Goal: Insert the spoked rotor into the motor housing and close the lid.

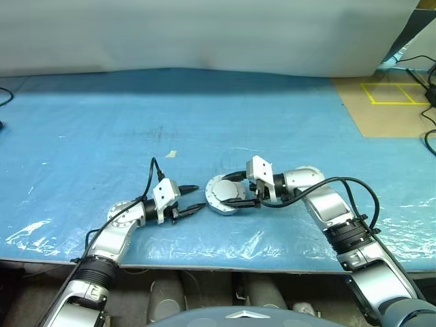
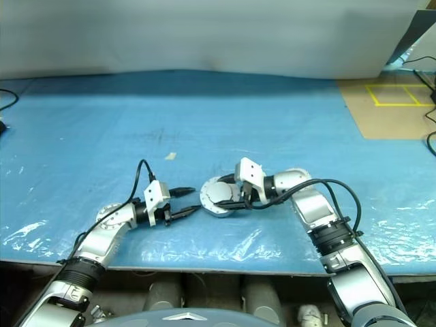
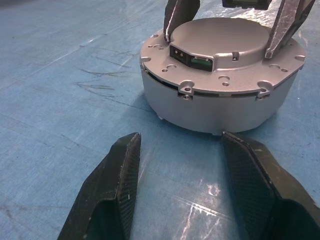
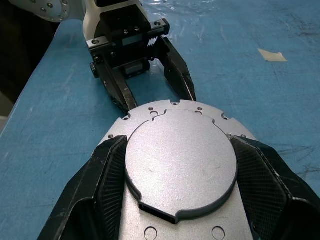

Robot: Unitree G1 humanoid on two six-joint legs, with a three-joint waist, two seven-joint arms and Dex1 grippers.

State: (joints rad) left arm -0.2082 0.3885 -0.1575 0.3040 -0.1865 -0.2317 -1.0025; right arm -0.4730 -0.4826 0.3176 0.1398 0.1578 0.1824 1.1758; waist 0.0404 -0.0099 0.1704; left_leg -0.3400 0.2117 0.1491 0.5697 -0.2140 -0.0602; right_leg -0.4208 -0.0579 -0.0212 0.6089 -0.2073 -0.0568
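Lid looks already on the housing, sitting on the blue counter between our two arms. Rotor is presumably inside, though we can't see it, so take that as a guess.

Our right gripper has its jaws straddling the raised centre of the lid, one finger on each side, touching or as good as; the wrist view doesn't quite settle whether that's a real squeeze. Our left gripper points at the housing's side wall with jaws roughly half open and nothing in them, just short of the metal.

For doing this bit well: we'd bring the left in to brace the housing body so it can't skate on the slick sheet, then press or twist the lid evenly with the right, keeping it flat so the seam closes all round.
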